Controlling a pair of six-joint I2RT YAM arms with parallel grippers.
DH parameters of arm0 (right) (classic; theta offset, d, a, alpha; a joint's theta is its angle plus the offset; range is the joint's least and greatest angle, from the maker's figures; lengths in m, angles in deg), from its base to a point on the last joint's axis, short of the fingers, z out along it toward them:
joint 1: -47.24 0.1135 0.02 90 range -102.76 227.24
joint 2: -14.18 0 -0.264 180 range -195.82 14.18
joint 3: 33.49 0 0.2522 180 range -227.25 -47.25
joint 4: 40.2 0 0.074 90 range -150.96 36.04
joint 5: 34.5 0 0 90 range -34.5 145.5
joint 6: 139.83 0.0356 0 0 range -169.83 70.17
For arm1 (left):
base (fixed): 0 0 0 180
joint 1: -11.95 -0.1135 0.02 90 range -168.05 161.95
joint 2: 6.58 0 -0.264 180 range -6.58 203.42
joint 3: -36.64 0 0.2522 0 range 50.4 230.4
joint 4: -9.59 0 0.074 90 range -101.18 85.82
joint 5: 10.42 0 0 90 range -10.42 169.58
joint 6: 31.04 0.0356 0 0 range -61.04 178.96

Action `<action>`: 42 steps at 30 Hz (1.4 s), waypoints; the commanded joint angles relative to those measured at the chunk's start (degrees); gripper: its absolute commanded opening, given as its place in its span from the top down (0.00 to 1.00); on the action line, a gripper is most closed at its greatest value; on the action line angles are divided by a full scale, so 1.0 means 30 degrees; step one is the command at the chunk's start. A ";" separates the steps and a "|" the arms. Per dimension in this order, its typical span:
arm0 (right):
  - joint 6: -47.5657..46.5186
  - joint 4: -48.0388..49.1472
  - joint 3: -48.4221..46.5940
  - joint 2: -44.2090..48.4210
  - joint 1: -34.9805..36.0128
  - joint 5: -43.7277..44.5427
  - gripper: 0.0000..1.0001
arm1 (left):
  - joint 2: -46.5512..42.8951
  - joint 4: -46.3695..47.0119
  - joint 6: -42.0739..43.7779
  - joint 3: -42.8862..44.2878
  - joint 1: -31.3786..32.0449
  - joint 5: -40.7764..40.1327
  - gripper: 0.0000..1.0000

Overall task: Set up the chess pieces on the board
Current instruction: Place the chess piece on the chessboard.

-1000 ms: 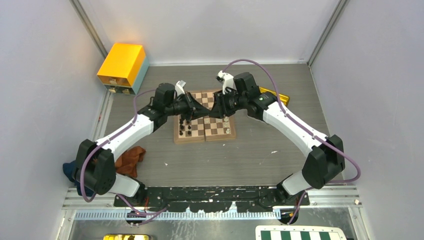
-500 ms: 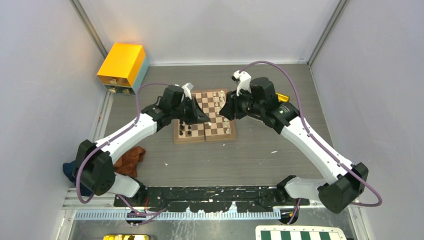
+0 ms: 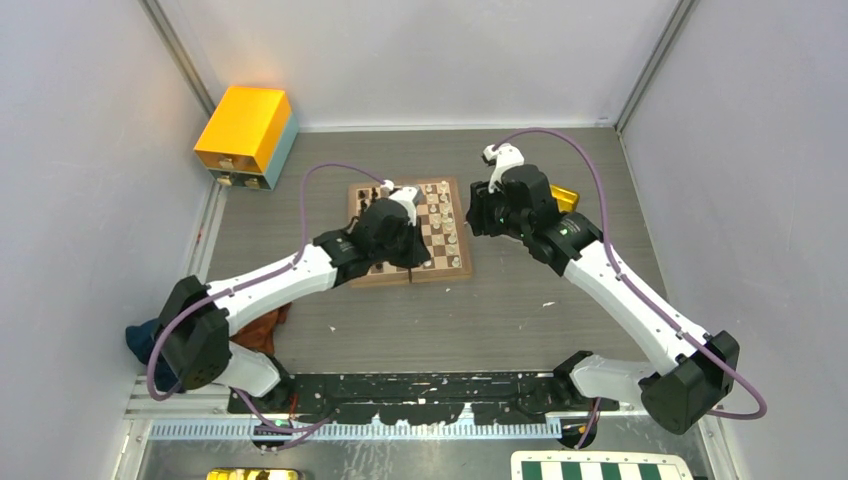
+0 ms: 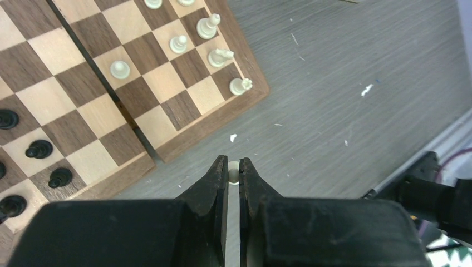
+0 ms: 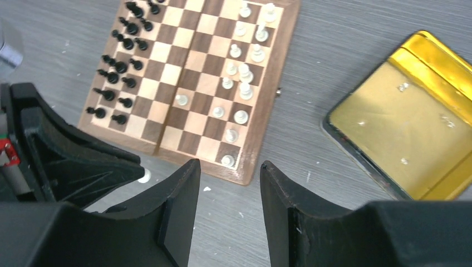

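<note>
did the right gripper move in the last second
Yes. The right gripper has pulled back to the right across the board. A second ago it hung over the board's middle; now it sits at the right edge, jaws open.

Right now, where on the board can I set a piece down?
Middle files of the board, between the black pieces and white pieces, are bare but for one lone pawn. Both flanks are crowded. Table between board and gold tray is bare.
</note>
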 commanded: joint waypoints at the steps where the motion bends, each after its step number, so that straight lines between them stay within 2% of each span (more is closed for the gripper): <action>1: -0.0018 0.0972 0.0119 0.0455 -0.0089 0.2741 0.50 | 0.0759 0.2489 0.1683 -0.0404 0.0742 -0.3233 1.00; 9: 0.0353 0.0915 0.0317 0.0467 -0.0262 0.4618 0.50 | 0.3447 0.4980 0.2829 0.0000 0.1466 -0.4981 1.00; 15: 0.0259 0.0818 0.0320 0.0752 -0.0673 0.4533 0.50 | 0.4944 0.6107 0.3302 0.0677 0.1643 -0.6033 1.00; 28: 0.0162 0.1038 0.0525 0.0759 -0.1328 0.3671 0.50 | 0.6660 0.6204 0.4681 0.2526 0.2077 -0.7210 1.00; 42: 0.0083 0.1088 0.0522 0.1025 -0.1666 0.3350 0.50 | 0.7253 0.6348 0.5227 0.2676 0.2291 -0.7902 1.00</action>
